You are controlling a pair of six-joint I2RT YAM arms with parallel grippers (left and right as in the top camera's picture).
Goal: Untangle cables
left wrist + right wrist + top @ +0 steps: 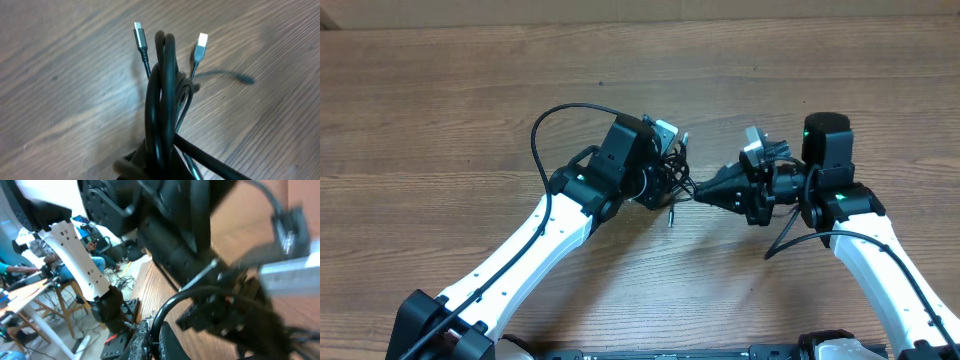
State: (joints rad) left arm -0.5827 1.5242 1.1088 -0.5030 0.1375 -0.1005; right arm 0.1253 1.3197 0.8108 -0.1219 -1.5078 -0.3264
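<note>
A brown wood-grain table (440,120) is seen from overhead, bare on its left side. At the left of the right wrist view, which is blurred, a room is glimpsed beyond the table and the white perforated left arm: a pale bench (20,300) and loose wires on the floor.

The left arm is stretched from the near left corner toward the table's middle. The left gripper (660,185) is closed on the cables (672,175), which are bunched well above the wood at mid-table. In the left wrist view the bundle is seen rising from the bottom edge, its long axis nearly upright in the picture, and is folded over in a tight loop at the top. Two silvery plugs, one on the left (138,34) and one on the right (201,41), are pointed away from the gripper. Overhead, one short end is seen pointing toward the near edge.

Just right of the bundle, the right gripper (700,196) is aimed leftward with its fingers brought together to a point against the tangle; whether a strand is pinched cannot be told.
</note>
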